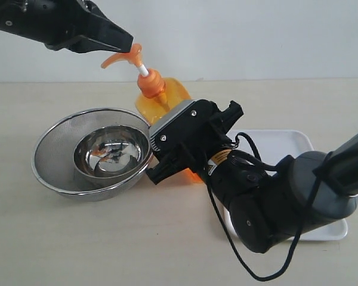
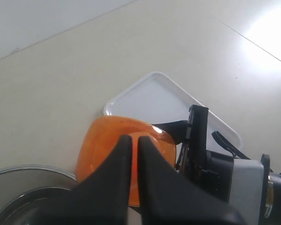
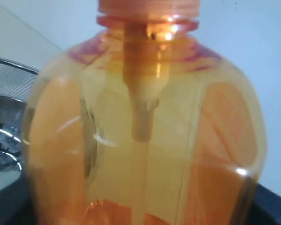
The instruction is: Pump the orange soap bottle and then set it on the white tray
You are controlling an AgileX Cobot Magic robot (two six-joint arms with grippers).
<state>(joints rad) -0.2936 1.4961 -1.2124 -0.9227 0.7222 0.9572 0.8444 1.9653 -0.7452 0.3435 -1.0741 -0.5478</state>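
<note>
Strainer of wire mesh (image 1: 53,143) far left on the surface (image 1: 59,238), steel bowl (image 1: 110,152) nested inside it. Above and just right of it, the left gripper (image 1: 126,43) has its fingers pressed together on nothing, tip at the top of the pump head (image 1: 130,55); touching or a hair above, I cannot tell.

Risk, as I judge it: the head leans toward the bowl, so a narrow closed tip pushing down could skid off along the spout, or twist the bottle in its hold and send soap wide of the bowl.

Orange soap bottle (image 1: 167,98) stands between strainer and tray, leaning left. Translucent body, dip tube showing through, white stem (image 1: 143,70) fully extended. Base is hidden, so resting or lifted is unclear.

Right gripper (image 1: 194,146) is clamped across the bottle's body, jaws wide. White tray (image 1: 301,138) lies just right, largely covered by that arm and its cable.
</note>
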